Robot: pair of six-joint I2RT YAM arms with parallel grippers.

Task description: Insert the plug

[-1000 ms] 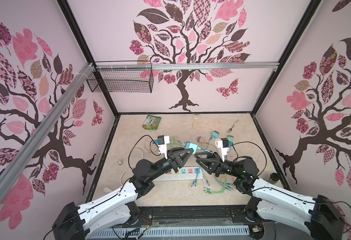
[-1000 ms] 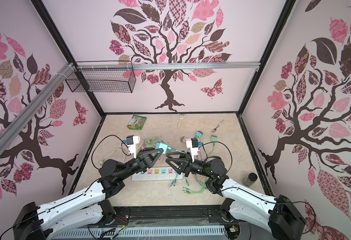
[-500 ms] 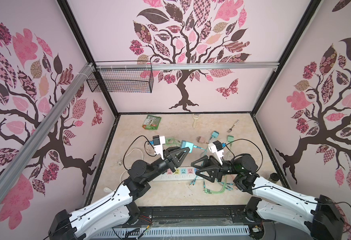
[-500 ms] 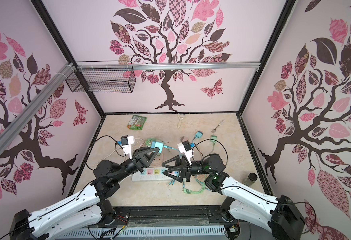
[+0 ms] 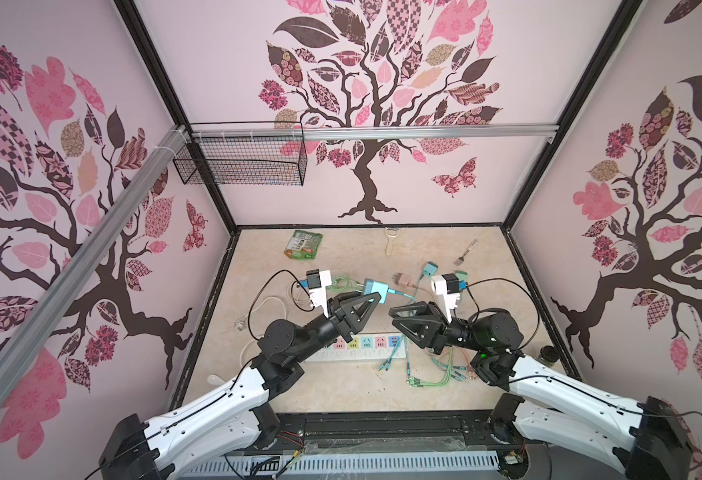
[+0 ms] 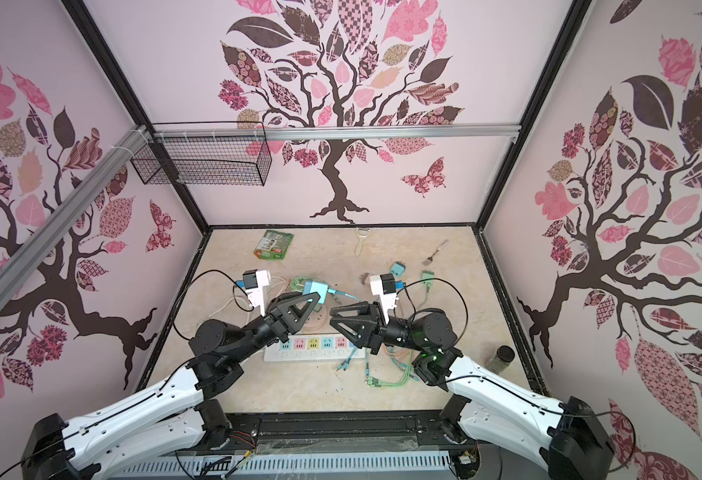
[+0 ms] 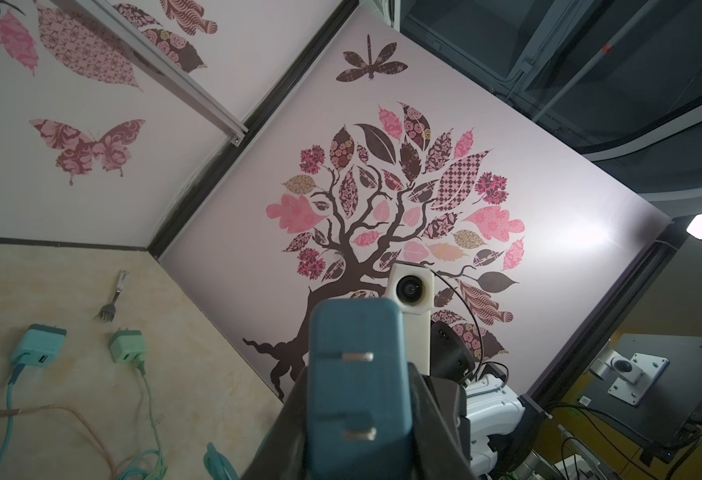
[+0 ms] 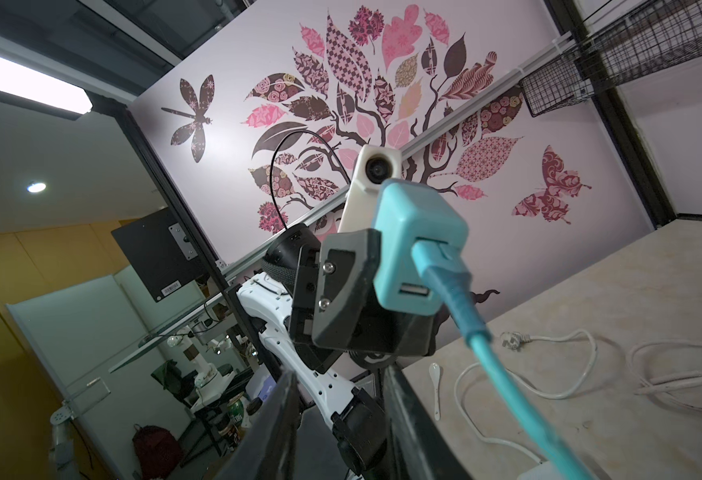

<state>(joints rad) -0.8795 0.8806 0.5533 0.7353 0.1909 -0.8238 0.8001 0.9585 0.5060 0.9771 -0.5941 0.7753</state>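
1. The power strip (image 5: 366, 347) lies flat, coloured sockets up.
2. The right gripper (image 8: 339, 374) hangs over its right end, jaws narrowly parted, empty.
3. The left gripper (image 5: 377, 296) clamps the blue plug (image 7: 357, 374) (prongs facing its wrist camera), raised beyond the strip.

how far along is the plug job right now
Done: the teal square plug adapter is off the table, clamped in the left pincer, its two prongs bare. In hand: it is held aloft opposite the empty right pincer. Left: pushing it into a socket of the white power strip below.
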